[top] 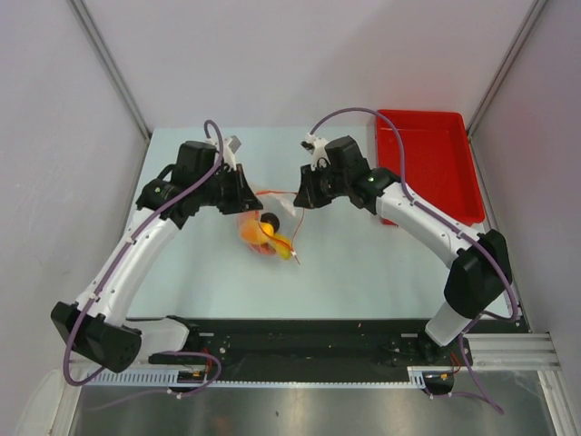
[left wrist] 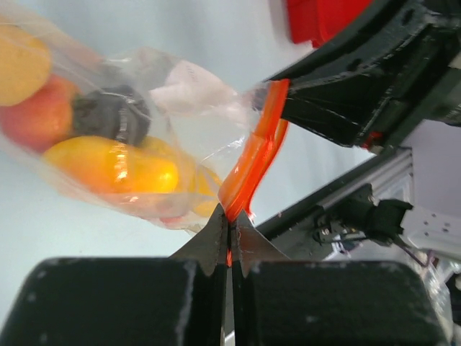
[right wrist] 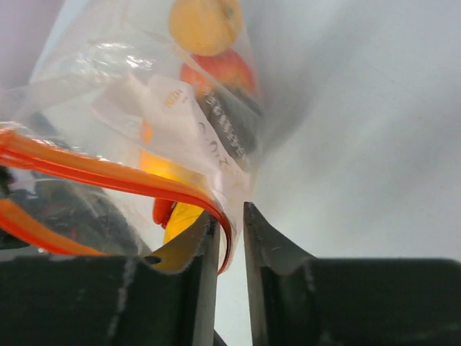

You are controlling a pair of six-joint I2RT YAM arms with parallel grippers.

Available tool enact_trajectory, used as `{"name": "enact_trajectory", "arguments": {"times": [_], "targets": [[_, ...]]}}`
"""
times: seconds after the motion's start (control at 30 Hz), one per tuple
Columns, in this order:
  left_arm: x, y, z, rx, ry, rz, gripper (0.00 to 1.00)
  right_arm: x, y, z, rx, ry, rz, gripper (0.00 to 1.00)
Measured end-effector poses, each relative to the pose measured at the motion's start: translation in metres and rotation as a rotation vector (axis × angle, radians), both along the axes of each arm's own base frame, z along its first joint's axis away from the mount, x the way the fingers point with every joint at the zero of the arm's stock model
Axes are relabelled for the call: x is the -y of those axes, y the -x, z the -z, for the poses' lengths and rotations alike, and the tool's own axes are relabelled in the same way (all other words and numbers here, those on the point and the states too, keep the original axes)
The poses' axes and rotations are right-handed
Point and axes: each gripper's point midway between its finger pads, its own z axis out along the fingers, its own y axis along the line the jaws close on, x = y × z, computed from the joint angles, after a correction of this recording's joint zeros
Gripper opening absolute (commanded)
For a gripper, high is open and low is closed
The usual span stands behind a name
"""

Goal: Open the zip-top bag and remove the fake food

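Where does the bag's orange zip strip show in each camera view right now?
Top external: zip strip, a thin line at centre, just above the fake food.
Left wrist: strip at centre, rising from the shut left hand toward upper right.
Right wrist: strip at left, curving down into the right hand.
Shared landmark: the dark round piece.

The left arm (top: 136, 259) and right arm (top: 427, 222) are bowing outward at the elbows, wrists angling in toward each other. The left end effector (left wrist: 230, 241) is pinching tight on the zip-top bag (left wrist: 252, 162); the right end effector (right wrist: 230, 231) is holding its jaws slightly apart
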Motion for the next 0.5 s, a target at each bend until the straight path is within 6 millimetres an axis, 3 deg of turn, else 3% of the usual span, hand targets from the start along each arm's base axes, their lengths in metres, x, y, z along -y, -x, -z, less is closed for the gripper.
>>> {"name": "enact_trajectory", "arguments": {"times": [0.23, 0.4, 0.5], "targets": [[0.023, -0.02, 0.002, -0.053, 0.047, 0.068, 0.0, 0.025, -0.003, 0.012, -0.006, 0.098, 0.051, 0.47], [0.03, -0.026, 0.007, -0.07, 0.068, 0.074, 0.0, 0.034, 0.009, -0.008, 0.023, 0.108, 0.062, 0.44], [0.032, -0.029, 0.006, -0.066, 0.08, 0.076, 0.0, 0.029, 0.019, -0.035, 0.068, 0.07, 0.05, 0.36]]}}
